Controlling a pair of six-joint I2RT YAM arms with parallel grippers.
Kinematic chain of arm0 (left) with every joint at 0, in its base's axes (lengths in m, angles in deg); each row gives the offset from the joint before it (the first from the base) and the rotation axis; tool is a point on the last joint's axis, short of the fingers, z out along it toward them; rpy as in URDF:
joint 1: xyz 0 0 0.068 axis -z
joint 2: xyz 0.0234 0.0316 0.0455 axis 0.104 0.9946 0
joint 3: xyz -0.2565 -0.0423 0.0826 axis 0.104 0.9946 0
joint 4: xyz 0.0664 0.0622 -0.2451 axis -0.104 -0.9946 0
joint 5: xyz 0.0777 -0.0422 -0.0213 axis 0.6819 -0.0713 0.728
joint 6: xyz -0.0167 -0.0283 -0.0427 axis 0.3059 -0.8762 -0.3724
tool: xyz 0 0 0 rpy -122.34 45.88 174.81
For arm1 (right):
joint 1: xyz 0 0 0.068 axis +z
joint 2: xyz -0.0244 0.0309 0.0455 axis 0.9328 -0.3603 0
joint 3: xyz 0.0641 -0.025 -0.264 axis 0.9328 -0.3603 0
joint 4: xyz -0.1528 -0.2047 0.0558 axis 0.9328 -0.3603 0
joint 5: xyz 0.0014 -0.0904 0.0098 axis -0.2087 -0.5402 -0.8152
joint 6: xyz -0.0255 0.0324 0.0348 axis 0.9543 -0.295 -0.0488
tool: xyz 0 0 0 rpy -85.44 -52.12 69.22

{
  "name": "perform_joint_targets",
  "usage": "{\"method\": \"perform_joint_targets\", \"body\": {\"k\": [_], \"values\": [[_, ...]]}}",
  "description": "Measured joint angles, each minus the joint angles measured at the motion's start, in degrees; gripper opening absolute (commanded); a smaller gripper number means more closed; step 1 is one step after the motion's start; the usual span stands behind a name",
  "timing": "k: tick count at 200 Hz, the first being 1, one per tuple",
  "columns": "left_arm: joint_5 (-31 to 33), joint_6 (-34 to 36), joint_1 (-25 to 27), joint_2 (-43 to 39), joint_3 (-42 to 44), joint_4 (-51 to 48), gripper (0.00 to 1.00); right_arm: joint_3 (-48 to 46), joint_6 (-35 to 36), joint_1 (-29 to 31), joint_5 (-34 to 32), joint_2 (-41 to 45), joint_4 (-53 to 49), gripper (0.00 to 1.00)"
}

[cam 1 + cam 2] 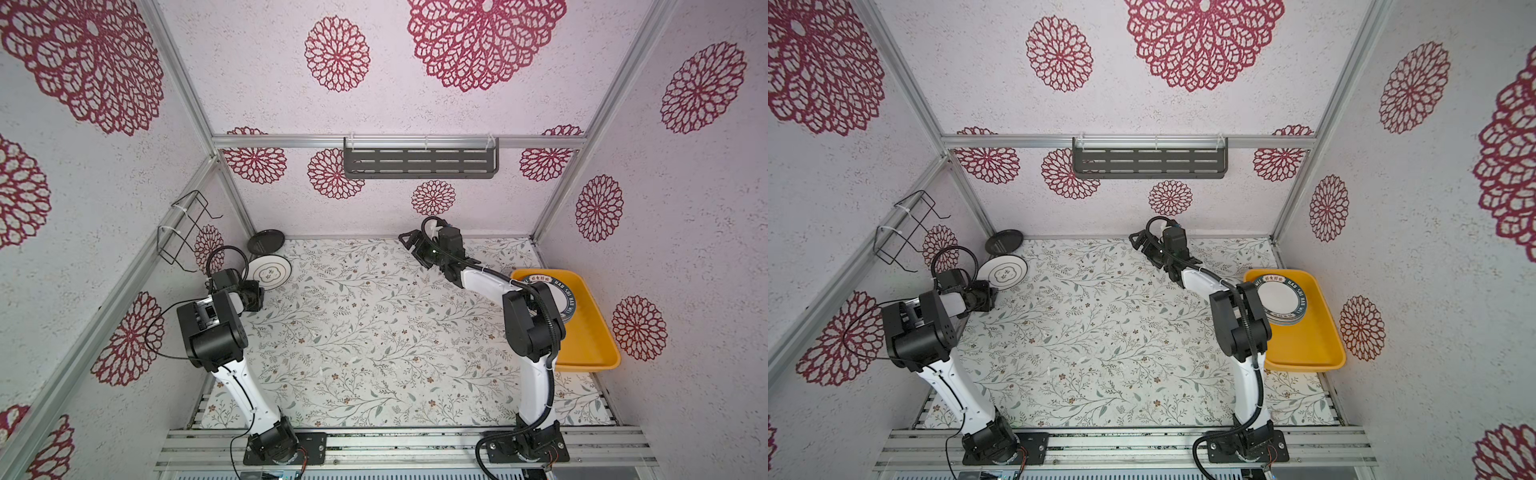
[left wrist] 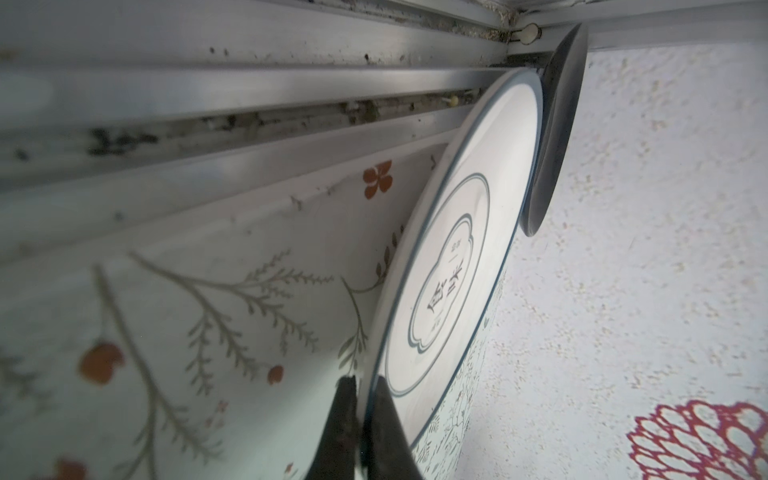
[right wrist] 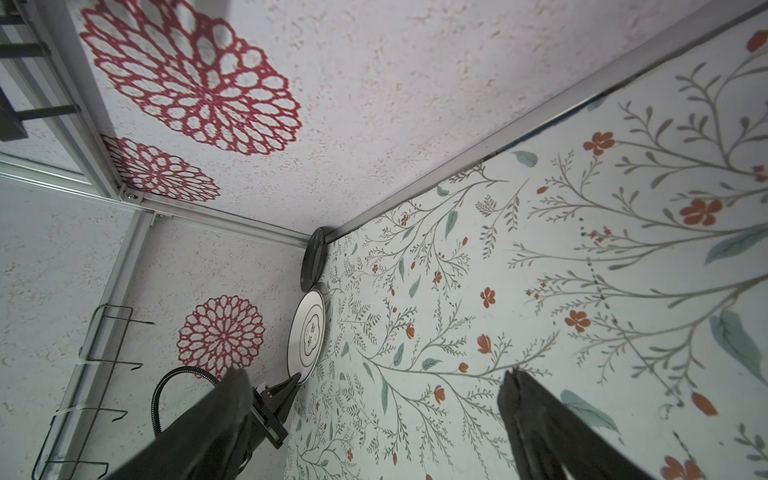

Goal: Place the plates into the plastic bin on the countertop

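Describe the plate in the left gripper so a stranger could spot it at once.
Start at the far left corner of the leafy countertop, where two plates sit away from the yellow bin. The white plate is the nearer one, its rim pinched by the left gripper. Unlike the smaller black plate behind it, it has thin dark rings around a flower-shaped outline.

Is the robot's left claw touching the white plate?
Touching. In the left wrist view, the left gripper pinches the white plate at its rim, one finger on each side.
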Motion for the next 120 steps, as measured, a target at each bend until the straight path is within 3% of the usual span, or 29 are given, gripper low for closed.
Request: {"method": "perform_joint_targets", "body": {"k": [68,120], "values": [[-0.85,0.09,4.44,-9.29,6.71,-3.78,0.00,-10.71,-0.57,0.00,-0.39,9.31,2.82,0.97],[-3.76,1.25,11.82,-18.03,10.71,-5.29,0.00,-16.11,-0.59,0.46,-1.42,14.67,3.13,0.97]]}}
